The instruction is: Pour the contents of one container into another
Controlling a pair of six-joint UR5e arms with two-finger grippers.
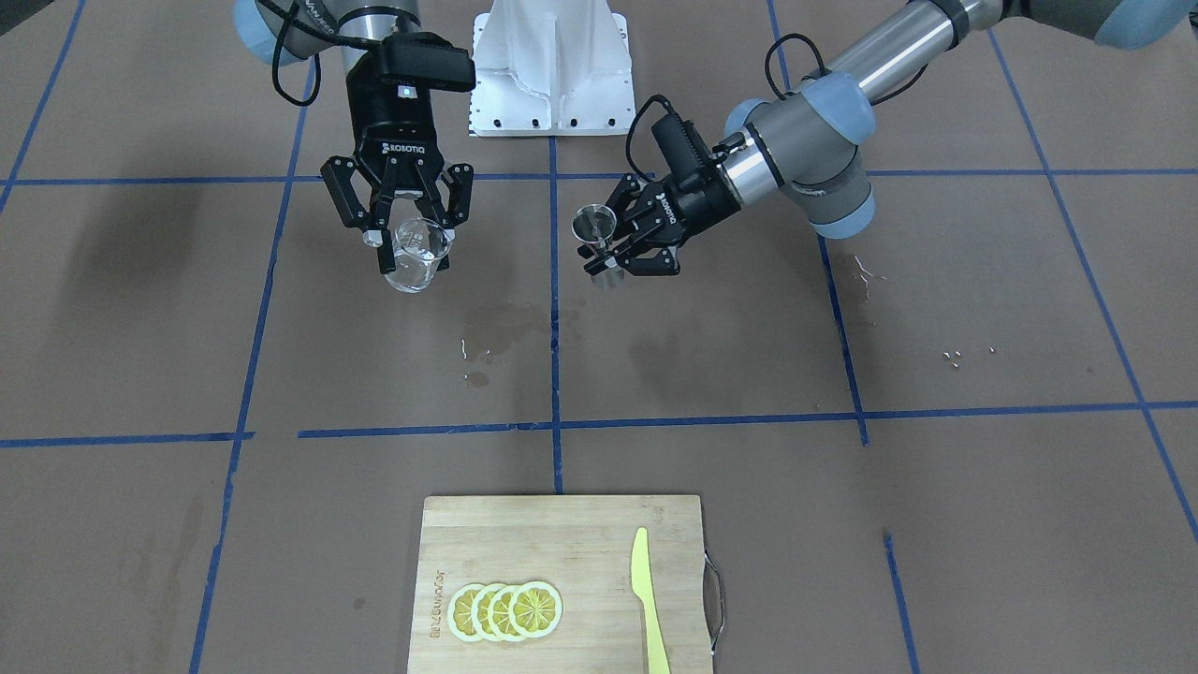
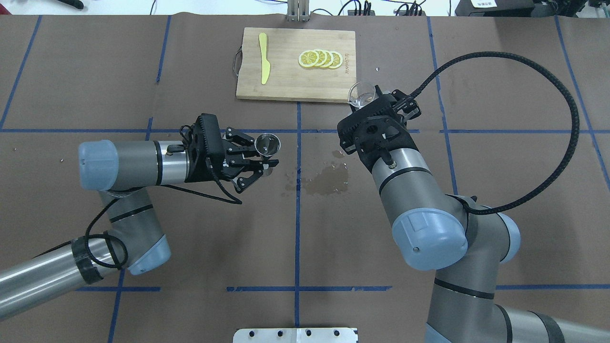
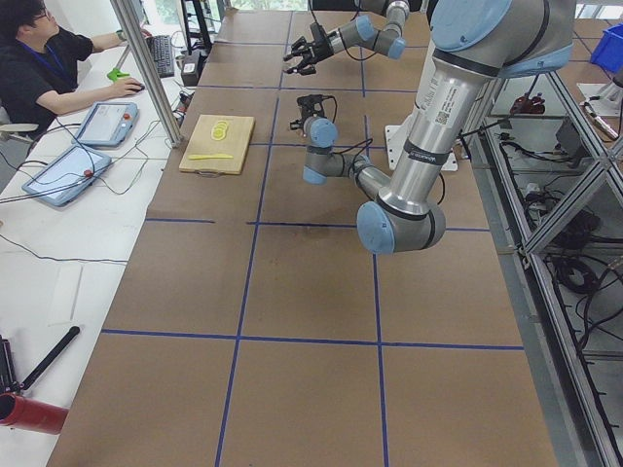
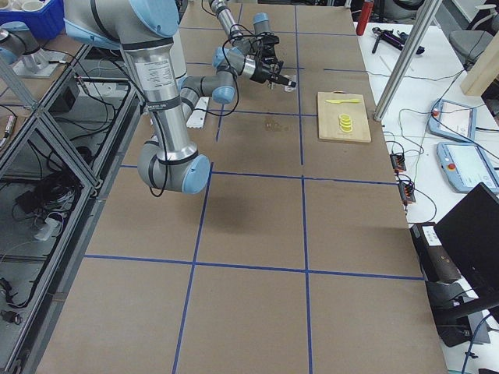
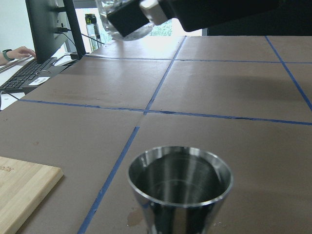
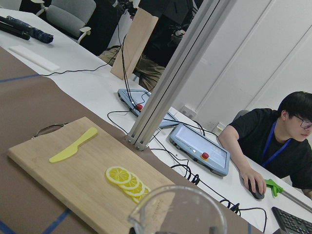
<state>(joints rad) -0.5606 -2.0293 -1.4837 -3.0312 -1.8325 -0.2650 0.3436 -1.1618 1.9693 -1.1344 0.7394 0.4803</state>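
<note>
Steel jigger (image 2: 267, 144): hourglass shape, upright, wide mouth up, lifted off the bench (image 2: 190, 238) in the left half of the overhead view; inside is shiny, cannot tell if it holds liquid.
Left gripper (image 2: 265, 155): arm comes in level from the left, jaws closed on the jigger's narrow waist, one finger each side.
Cutting board (image 2: 286, 83): bamboo, flat at the far edge of the bench, metal handle on its left end.
Knife (image 2: 263, 57): yellow-green plastic, lying on the board's left part, apart from the lemon.
Lemon slices (image 2: 320, 58): four, overlapping in a row on the board's right part.
Wet patch (image 2: 329, 181): dark stain with small droplets on the brown paper, between the two grippers, just right of the centre blue tape line.
Glass cup (image 2: 361, 93): small, clear, with a pour lip, held in the air in the right half, well apart from the jigger; roughly upright in the front-facing view; contents hard to tell.
Right gripper (image 1: 412, 239): pointing mostly forward, tilted partly down, jaws clamped on the cup's wall near the rim, most of the cup sitting between the fingers.
</note>
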